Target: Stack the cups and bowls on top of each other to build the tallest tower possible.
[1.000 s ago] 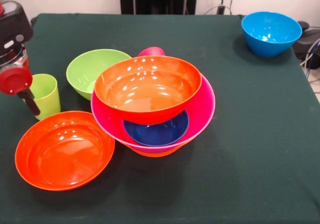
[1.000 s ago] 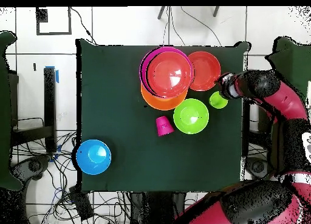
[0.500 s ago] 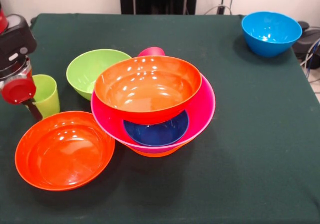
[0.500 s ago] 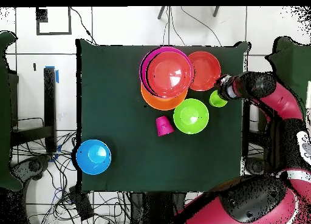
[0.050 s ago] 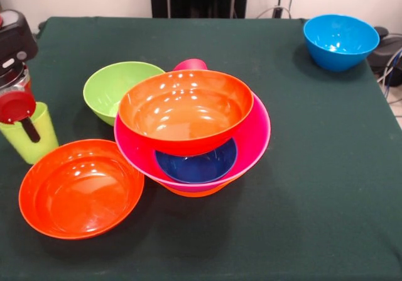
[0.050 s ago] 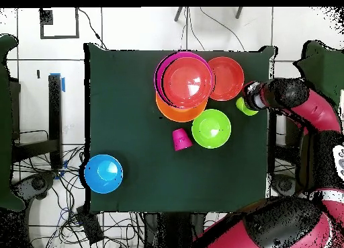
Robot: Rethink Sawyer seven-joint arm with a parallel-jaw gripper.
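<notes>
While the gripper (image 5: 24, 121) is closed on the lime green cup (image 5: 28, 133) — one finger inside its rim — the cup stands tilted beside the shallow red-orange bowl (image 5: 80, 188), at the table (image 5: 314, 168) edge. Next to that bowl, the tower (image 5: 191, 130) holds a big orange bowl in a pink one. A green bowl (image 5: 113, 89) sits just behind; the light blue bowl (image 5: 340, 41) lies well apart.

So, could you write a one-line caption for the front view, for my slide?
Gripper at the lime cup on the table's edge, beside a tower of stacked bowls.
</notes>
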